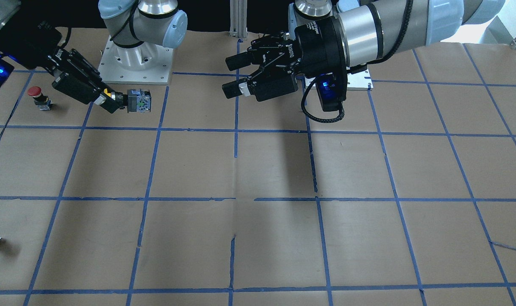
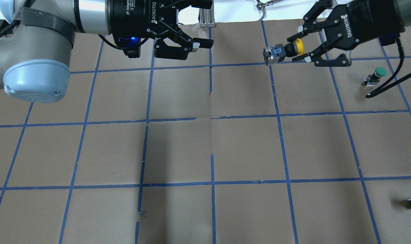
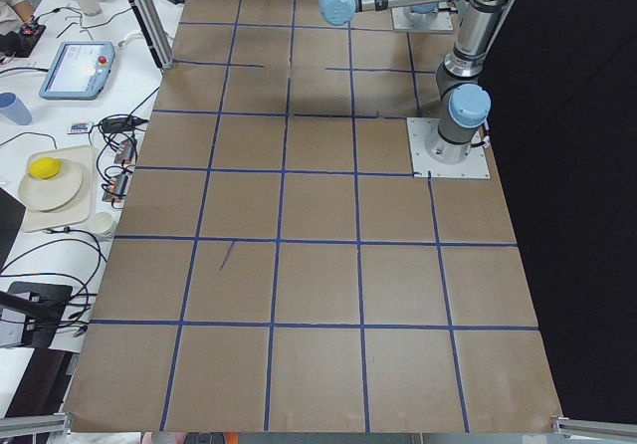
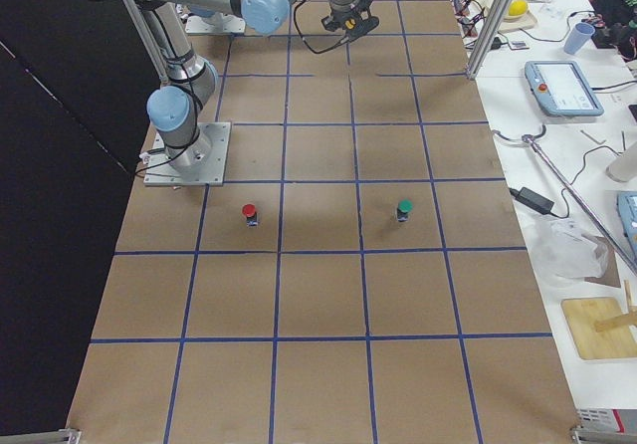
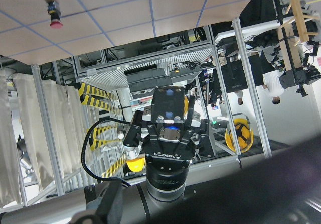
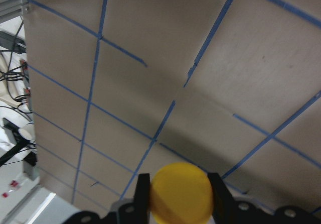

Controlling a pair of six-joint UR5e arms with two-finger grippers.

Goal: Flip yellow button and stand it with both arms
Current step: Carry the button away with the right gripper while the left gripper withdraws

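Overhead exterior: aloft toward right edge, right gripper clamped on yellow button cap, body sideways; left gripper spread wide, empty, facing it across an open gap.

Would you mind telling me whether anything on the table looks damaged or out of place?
The yellow button is held aloft, sideways, by its cap in the right pincer. The blue tape grid is broken and offset along the paper's centre seam. Nothing is spilled.
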